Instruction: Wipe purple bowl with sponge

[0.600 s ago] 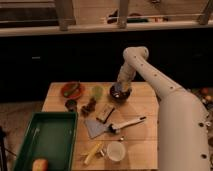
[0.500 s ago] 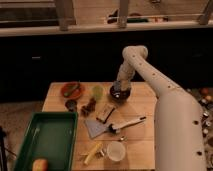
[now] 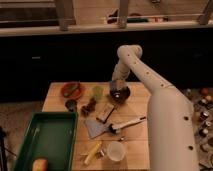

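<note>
Currently the tool (image 3: 118,89) sits low at the purple bowl (image 3: 120,95), right over its opening, with the white arm reaching down from the right. The tool is pressed together; can't tell whether it pinches anything. The bowl is at the far middle of the wooden surface (image 3: 135,108), just right of a small green cup (image 3: 98,91). An orange plate (image 3: 71,89) is at the far left corner, with a small dark cup (image 3: 71,104) in front of it. A tan-and-dark block (image 3: 105,113) lies near the centre, a white-handled utensil (image 3: 126,124) just beyond it toward the front. A white cup (image 3: 116,150) is near the front edge. A green tray (image 3: 47,140) is at the front left.
</note>
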